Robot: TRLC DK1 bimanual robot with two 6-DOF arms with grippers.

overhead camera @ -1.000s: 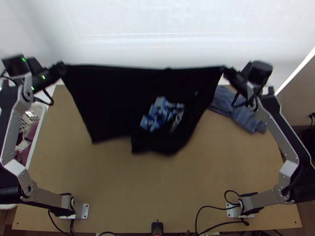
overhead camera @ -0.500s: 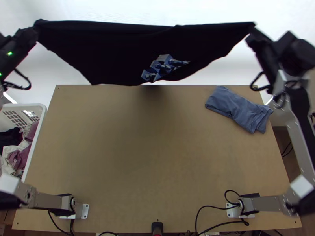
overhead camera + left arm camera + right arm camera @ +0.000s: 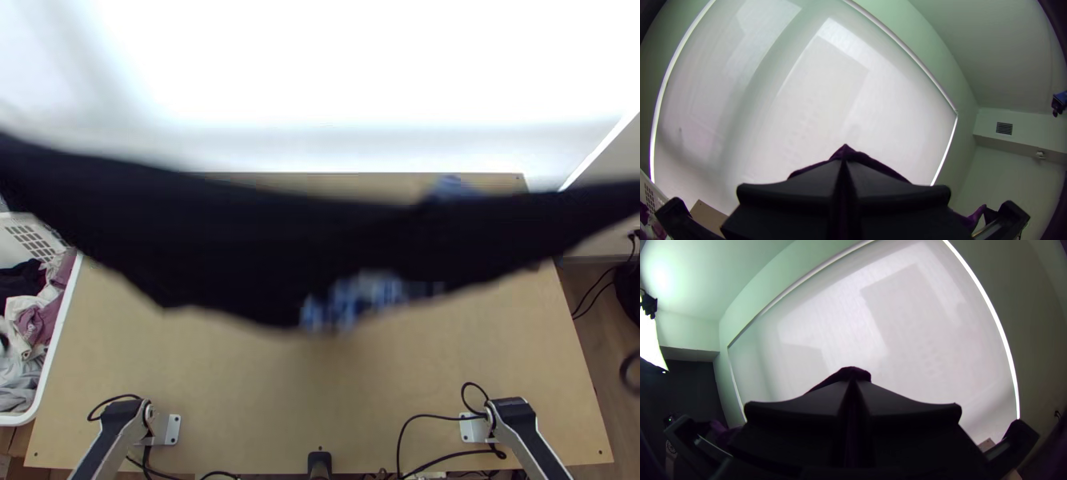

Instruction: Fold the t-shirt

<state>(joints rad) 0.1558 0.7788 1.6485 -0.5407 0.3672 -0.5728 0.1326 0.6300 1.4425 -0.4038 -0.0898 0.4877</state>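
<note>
Left pincer [image 3: 844, 166]: closed, pinching a bit of the black t-shirt [image 3: 240, 240]
Right pincer [image 3: 852, 386]: same deal, other end
Whereabouts: up in the air above the desk [image 3: 320, 400], slung between both
Risk: thin pinch could slip if they yank too hard, and it'd land crumpled imo
Long axis: left to right, sagging mid-span; can't tell where the collar points

White screen [image 3: 818, 111] beyond both pairs of jaws. Wall vent [image 3: 1004, 128] well apart from the left jaws, off to one side. White laundry basket [image 3: 58, 334], also off to one side of the left jaws, holds a jumble of clothes [image 3: 36, 320], purple, white and dark. Blue cloth [image 3: 454, 186], mostly hidden, between the two pairs, nearer the right jaws.
</note>
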